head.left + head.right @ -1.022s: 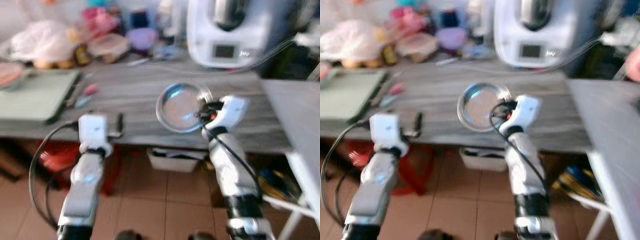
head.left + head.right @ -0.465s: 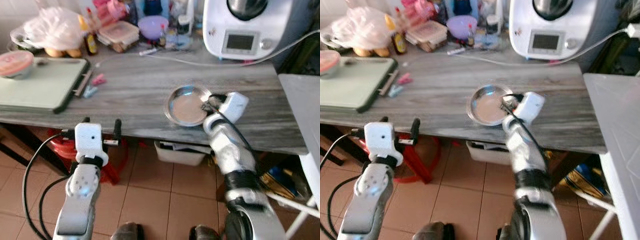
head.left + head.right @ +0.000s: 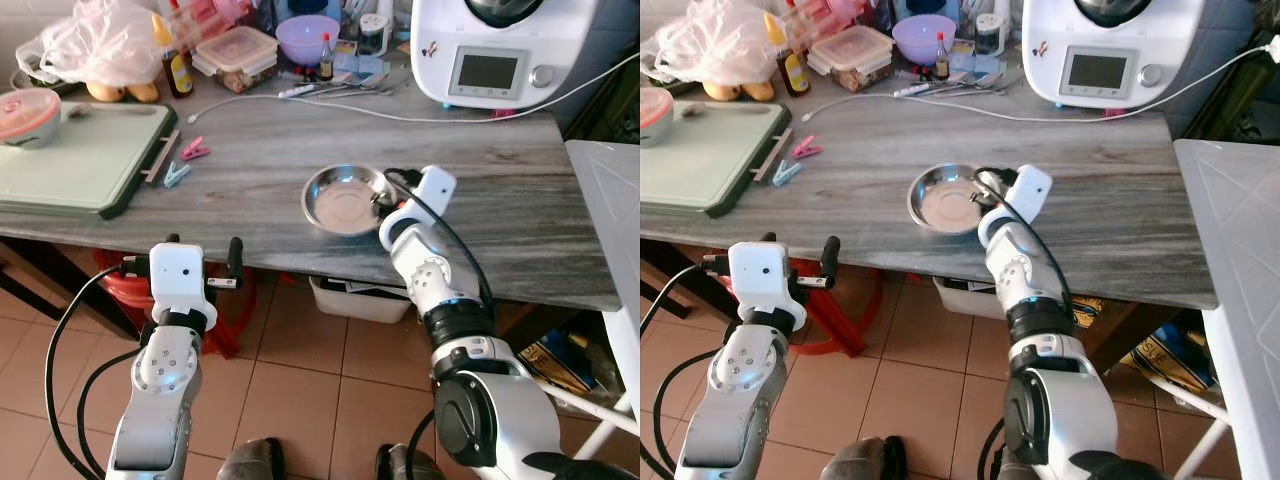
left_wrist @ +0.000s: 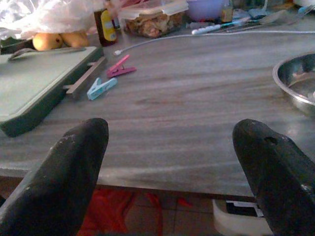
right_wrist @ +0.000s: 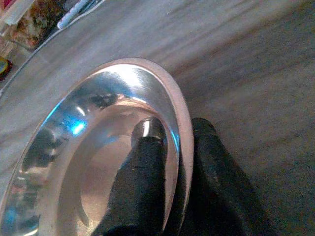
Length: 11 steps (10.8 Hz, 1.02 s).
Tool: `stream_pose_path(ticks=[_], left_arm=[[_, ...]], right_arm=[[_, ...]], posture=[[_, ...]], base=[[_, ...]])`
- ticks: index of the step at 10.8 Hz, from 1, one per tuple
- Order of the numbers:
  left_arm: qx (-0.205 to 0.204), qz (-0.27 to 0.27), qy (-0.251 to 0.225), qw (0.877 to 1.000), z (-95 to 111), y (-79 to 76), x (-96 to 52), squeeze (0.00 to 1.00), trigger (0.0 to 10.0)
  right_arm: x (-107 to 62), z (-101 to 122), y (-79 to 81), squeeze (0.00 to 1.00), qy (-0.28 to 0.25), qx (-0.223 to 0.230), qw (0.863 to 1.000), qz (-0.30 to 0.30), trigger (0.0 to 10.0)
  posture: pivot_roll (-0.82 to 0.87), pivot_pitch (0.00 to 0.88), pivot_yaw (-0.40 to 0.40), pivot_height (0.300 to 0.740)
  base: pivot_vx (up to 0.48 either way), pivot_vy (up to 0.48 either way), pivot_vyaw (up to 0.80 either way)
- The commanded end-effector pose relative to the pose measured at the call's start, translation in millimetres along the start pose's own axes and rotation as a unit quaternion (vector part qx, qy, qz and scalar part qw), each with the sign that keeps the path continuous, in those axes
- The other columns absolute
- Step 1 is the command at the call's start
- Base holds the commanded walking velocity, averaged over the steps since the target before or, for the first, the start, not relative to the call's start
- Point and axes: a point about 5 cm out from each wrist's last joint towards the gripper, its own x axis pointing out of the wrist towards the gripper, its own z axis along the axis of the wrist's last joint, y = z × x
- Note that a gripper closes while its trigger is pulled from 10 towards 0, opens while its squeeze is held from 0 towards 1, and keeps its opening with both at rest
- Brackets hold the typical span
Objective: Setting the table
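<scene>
On the tabletop [image 3: 250, 190], the right gripper [image 3: 385, 200] pinches the near-right rim of the steel bowl [image 3: 340, 200], one finger inside, one outside. The left gripper [image 3: 200, 265] hangs spread and empty, off the near edge, farther away.

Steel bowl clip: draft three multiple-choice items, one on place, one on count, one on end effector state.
1. Where does the steel bowl sit?
A. on the grey wooden tabletop
B. on the green cutting board
C. on the floor

2. How many clothespins lie beside the cutting board?
A. one
B. two
C. four

3. What is the right end effector doing?
A. hanging idle
B. pinching the bowl's rim
C. holding a spoon

Key: A, wood grain surrounds the bowl; B, one pink and one blue; B, one finger inside the rim, one outside.
</scene>
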Motion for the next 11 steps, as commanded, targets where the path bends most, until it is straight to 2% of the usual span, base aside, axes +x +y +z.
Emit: stream_pose_path(ticks=[1,4,7,9,10,11], left_arm=[[0.005,0.014,0.000,1.000,1.5,5.2,-1.7,0.00,10.0],[0.000,0.015,0.004,1.000,0.3,3.0,-1.0,0.00,10.0],[-0.006,0.025,0.006,1.000,-1.1,1.2,0.5,0.00,10.0],[-0.021,0.038,0.009,0.999,-4.3,1.3,-0.9,0.00,10.0],[-0.024,0.037,0.010,0.999,-4.9,0.6,-0.6,0.00,10.0],[-0.026,0.039,0.009,0.999,-5.1,1.2,-0.4,0.00,10.0]], right_arm=[[-0.3,-4.3,3.8,1.00,0.011,0.010,1.000,0.001,10.0],[-3.9,4.1,0.1,1.00,-0.011,0.012,1.000,0.011,10.0],[-16.8,20.1,3.4,1.00,-0.064,-0.030,0.997,0.036,10.0],[-44.5,35.1,-0.4,1.00,-0.166,-0.105,0.978,0.066,10.0],[-53.2,34.2,-2.0,1.00,-0.176,-0.125,0.973,0.080,10.0],[-67.6,28.8,-10.4,1.00,-0.189,-0.155,0.966,0.084,10.0]], posture=[[0.07,0.182,0.066,0.740],[0.06,0.173,0.061,0.740],[0.05,0.159,0.050,0.740],[0.03,0.123,0.039,0.740],[0.03,0.118,0.043,0.740],[0.02,0.114,0.045,0.740]], base=[[0.000,0.000,0.00],[0.000,0.000,0.00],[0.000,0.000,0.00],[0.000,0.000,0.00],[0.000,0.000,0.00],[0.000,0.000,0.00]])
